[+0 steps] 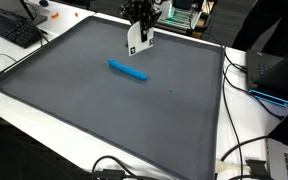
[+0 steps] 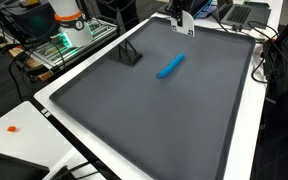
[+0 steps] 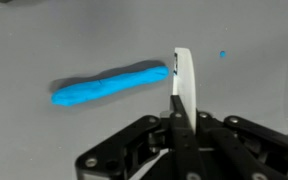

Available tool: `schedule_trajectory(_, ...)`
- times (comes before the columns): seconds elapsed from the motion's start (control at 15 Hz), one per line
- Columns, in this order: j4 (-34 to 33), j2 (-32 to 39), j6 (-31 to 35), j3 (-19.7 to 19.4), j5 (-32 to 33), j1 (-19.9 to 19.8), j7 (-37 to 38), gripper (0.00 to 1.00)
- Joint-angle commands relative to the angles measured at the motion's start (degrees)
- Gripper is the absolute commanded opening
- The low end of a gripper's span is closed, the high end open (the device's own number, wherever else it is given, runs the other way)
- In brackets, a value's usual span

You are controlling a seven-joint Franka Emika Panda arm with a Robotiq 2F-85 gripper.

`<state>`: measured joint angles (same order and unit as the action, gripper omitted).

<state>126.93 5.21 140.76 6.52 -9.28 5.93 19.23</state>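
— Where is the blue stick (image 1: pixel 129 70) lying right now?

— It is lying flat on the gray mat (image 1: pixel 104 120), in the half nearer the far edge and roughly midway between the two side edges. Both exterior views are showing it there (image 2: pixel 171 66).

— And the gripper (image 1: pixel 136 46)?

— It is hanging between the stick and the mat's far edge, near the stick but apart from it. Its fingers are pressing together with a thin white object between them.

— What is the wrist view showing?

— The closed gripper (image 3: pixel 184 56) is pointing just past one end of the stick (image 3: pixel 109 85). The rest of the stick is stretching away to one side, tilting slightly.

— So how is its long axis sitting against the jaws?

— As I am judging it, the stick is running more or less along the line the jaws close on, not across it. The gripper is also sitting off the stick's end rather than over its middle.
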Motion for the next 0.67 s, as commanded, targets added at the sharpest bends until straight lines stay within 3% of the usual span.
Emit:
schedule_trajectory(0.0, -6.2, 5.3, -5.4, 0.0, -0.1, 0.0, -7.4, 0.01)
schedule_trajectory(0.33, -10.7, 9.5, -9.6, -0.2, 1.0, 0.1, -11.2, 0.01)
schedule_trajectory(0.4, -8.6, 7.6, -7.2, -0.3, 0.5, 0.3, -9.7, 0.04)
schedule_trajectory(0.6, -10.1, 9.1, -8.2, -0.3, 0.5, 0.3, -10.5, 0.04)
